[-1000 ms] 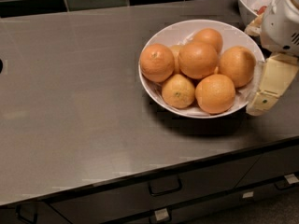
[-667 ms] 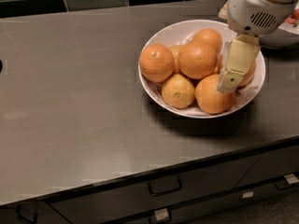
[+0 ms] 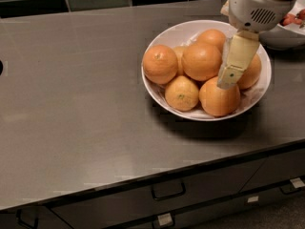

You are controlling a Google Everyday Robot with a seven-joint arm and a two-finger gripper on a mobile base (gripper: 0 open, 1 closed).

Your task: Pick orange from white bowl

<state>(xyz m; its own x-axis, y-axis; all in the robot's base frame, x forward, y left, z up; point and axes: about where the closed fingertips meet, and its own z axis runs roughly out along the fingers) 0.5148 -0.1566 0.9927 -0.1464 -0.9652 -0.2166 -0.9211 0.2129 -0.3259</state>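
The wide white bowl (image 3: 164, 92) stands at the right of the grey counter and holds several oranges on crumpled white paper. The orange (image 3: 252, 70), large, smooth and deep orange, lies at the bowl's right side, its left half hidden by my arm. My gripper (image 3: 228, 81) reaches down from the upper right, over this orange, with its cream tip just above the gap between it, the big centre orange (image 3: 201, 61) and the front-right orange (image 3: 219, 99). It holds nothing that I can see.
An orange with a stem dimple (image 3: 159, 63) sits at the bowl's left and a smaller yellowish one (image 3: 182, 93) at the front. A smaller white bowl of red fruit (image 3: 281, 37) stands behind my arm at the right edge. Drawers (image 3: 167, 191) run below the counter's front edge.
My gripper has swung in from outside the bowl's right rim to over the oranges and is now above the right-hand one. The oranges have not moved.
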